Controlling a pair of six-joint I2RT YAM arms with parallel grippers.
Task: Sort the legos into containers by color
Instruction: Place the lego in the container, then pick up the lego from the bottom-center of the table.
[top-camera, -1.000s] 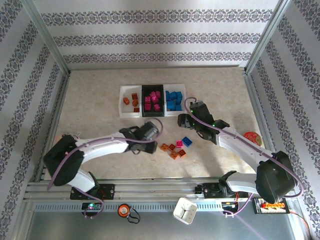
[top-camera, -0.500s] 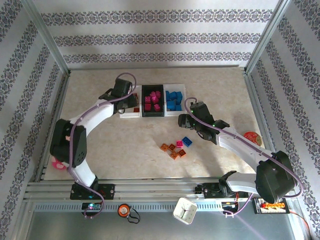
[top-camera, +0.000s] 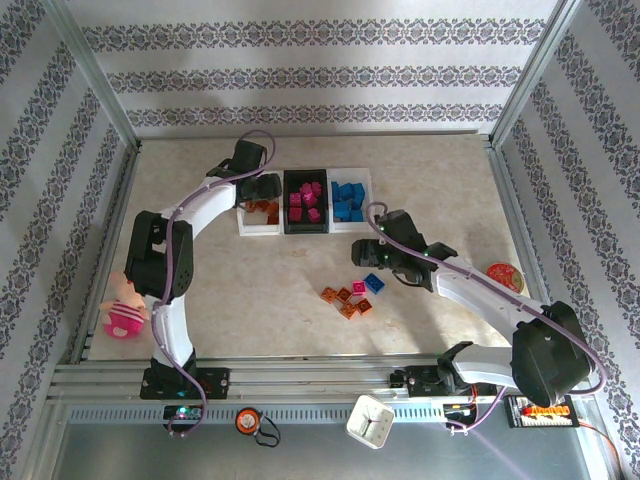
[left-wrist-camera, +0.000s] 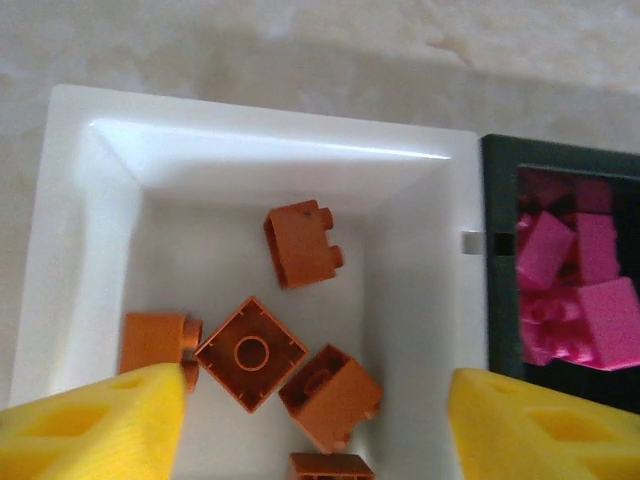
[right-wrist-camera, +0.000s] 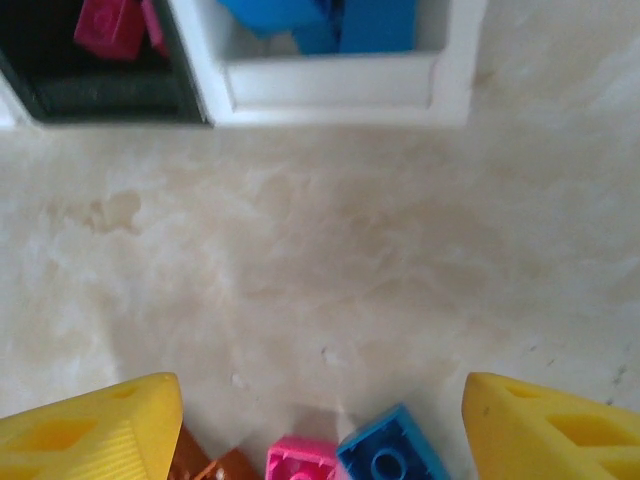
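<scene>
Orange-brown legos (left-wrist-camera: 250, 352) lie in left white bin (left-wrist-camera: 70, 200) beneath left end effector (left-wrist-camera: 315, 420), jaws wide, empty; best lift straight up, clear of bin walls. Right end effector (right-wrist-camera: 320, 430), wide, empty, above loose pile (top-camera: 350, 297); blue brick (right-wrist-camera: 390, 462) just beside pink brick (right-wrist-camera: 300, 462), so centre on one. Bare worktop (right-wrist-camera: 320, 250) between pile and bins (right-wrist-camera: 330, 85).

Noted as cut by the lower edge: one orange lego (left-wrist-camera: 330, 466) in the white container (left-wrist-camera: 70, 200), plus a pink lego (right-wrist-camera: 300, 462) and a blue lego (right-wrist-camera: 390, 460) on the desk (right-wrist-camera: 320, 250); as partly hidden behind a yellow finger (left-wrist-camera: 90, 420): a second orange lego (left-wrist-camera: 150, 340); as cropped at the right edge: the black container (left-wrist-camera: 500, 250).
</scene>
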